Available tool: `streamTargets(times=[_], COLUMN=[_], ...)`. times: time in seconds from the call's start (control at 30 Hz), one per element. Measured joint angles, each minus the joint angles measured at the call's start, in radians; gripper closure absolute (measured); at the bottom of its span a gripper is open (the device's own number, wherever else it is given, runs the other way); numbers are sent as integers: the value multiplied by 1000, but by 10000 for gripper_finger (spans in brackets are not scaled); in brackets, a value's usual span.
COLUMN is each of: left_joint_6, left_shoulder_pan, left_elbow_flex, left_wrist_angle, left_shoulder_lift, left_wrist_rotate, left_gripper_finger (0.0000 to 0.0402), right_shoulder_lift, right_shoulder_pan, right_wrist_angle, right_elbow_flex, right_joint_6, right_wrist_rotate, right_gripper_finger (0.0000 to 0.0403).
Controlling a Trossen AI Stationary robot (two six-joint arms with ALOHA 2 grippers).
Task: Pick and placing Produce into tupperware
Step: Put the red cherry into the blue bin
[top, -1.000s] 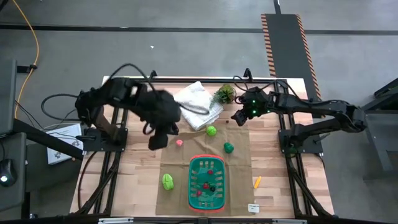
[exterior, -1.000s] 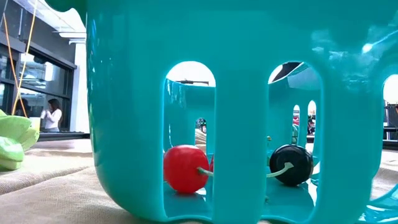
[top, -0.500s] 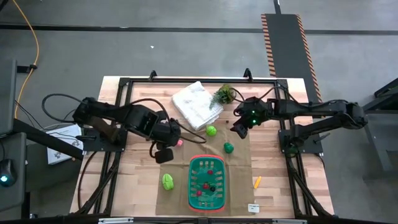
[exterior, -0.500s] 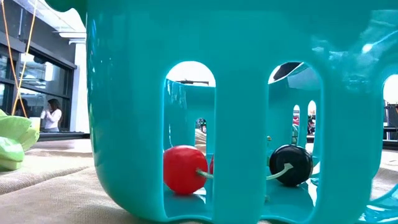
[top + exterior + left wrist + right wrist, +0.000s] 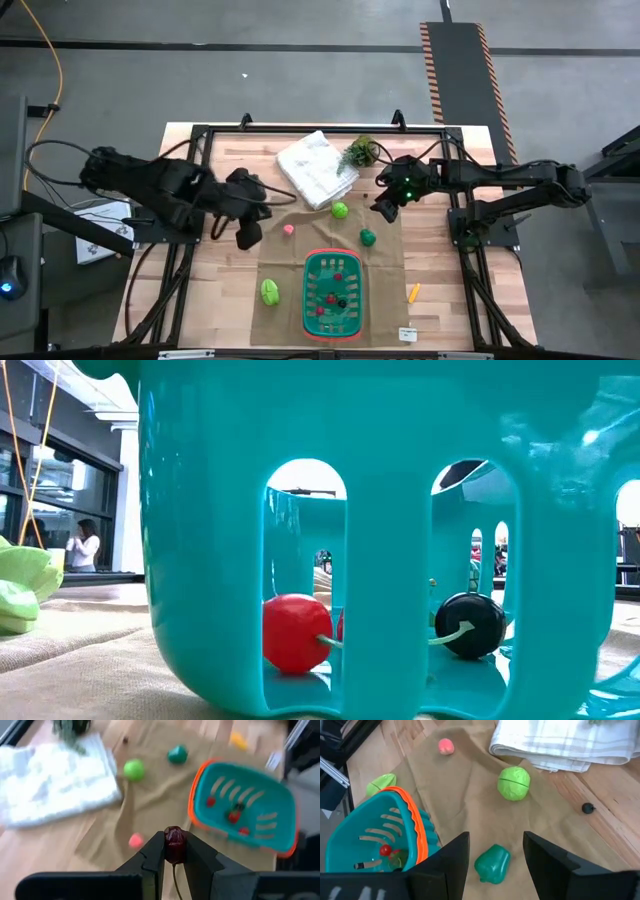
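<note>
Jaws of the left gripper [image 5: 174, 854] pinch a dark red cherry [image 5: 174, 841]; the right gripper's [image 5: 495, 851] stand spread over a green pepper [image 5: 491, 864]. The thin hold could drop the cherry short of the basket [image 5: 280, 802].

Quick head count of what's on the table

One green basket [image 5: 333, 293] with an orange rim, holding four small bits: three red ones [image 5: 338, 277] and one black berry [image 5: 468, 624]. Loose produce outside: one round light green piece [image 5: 340, 210], one dark green pepper [image 5: 492, 863], one leafy yellow-green piece [image 5: 269, 292], one tiny pink piece [image 5: 288, 229], one orange piece [image 5: 413, 292]. One dark red cherry [image 5: 174, 840] sits between gripper fingers. Also one white cloth [image 5: 316, 168], one potted plant [image 5: 361, 152], two arms.
</note>
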Motion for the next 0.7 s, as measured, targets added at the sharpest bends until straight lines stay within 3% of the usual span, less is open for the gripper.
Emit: streamTargets(times=[0.17, 0.33, 0.47, 0.7], left_joint_6=[-19, -18, -18, -23], left_shoulder_pan=[0, 0, 0, 0], left_elbow_flex=[-272, -471, -545, -545], left_wrist_angle=[402, 769, 928, 1096], left_shoulder_lift=[-136, -131, -60, 96], left_wrist_rotate=[16, 60, 89, 161], left_gripper_finger=[351, 351, 350, 350], right_shoulder_lift=[0, 0, 0, 0], right_shoulder_pan=[0, 3, 2, 2], right_wrist_angle=[-14, -11, -9, 1], right_elbow_flex=[0, 0, 0, 0], right_joint_6=[6, 10, -6, -24], right_wrist_rotate=[-1, -8, -10, -8], right_gripper_finger=[226, 226, 226, 226])
